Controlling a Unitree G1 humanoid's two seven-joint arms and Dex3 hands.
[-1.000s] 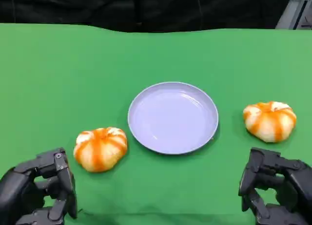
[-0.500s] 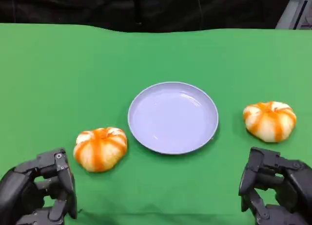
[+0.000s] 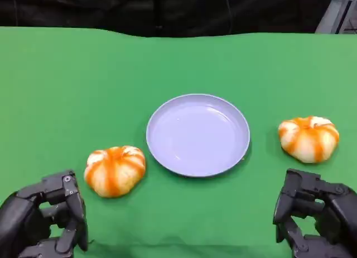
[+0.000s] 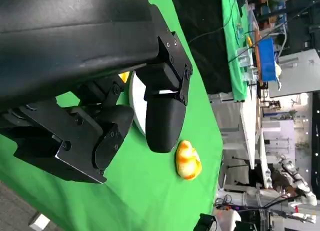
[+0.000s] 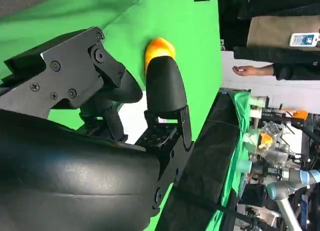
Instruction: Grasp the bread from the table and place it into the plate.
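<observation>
Both robot hands, left [image 3: 47, 216] & right [image 3: 312, 216], empty, fingers apart, above desk [image 3: 67, 85]. Pre-grasp; next I reach for left bread [image 3: 114, 170], then plate [image 3: 198, 134].

1. Left hand [image 3: 47, 216]: matte black, blocky segments, small silver screws.
2. Right hand [image 3: 312, 219]: same black angular build, visible screws.
3. Fingertips [image 4: 162, 123]: smooth, rounded, glossy black.

two orange-striped breads [image 3: 114, 170] [image 3: 308, 138] flank the lavender plate [image 3: 198, 134].
</observation>
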